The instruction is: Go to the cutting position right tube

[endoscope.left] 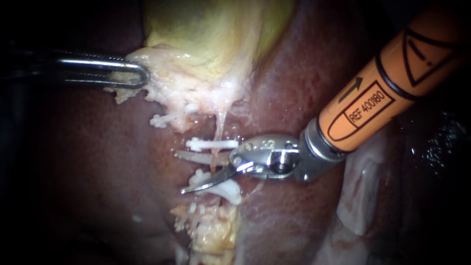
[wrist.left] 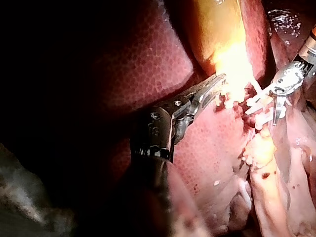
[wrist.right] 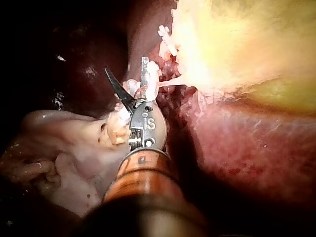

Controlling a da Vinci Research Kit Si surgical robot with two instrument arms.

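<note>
Two blades of my right instrument (endoscope.left: 179, 172) gape, straddling the right tube (endoscope.left: 219, 122) between its white clips (endoscope.left: 212, 144). It looks thin, soft, slippery and easily torn, so bite mid-span. Left instrument (endoscope.left: 140, 74) clamps the gallbladder (endoscope.left: 196, 29) edge.

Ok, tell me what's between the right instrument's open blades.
A thin tube runs between the blades of the right instrument, upper clip above them. The lower blade crosses the lower clip, hiding where the tube meets it.
</note>
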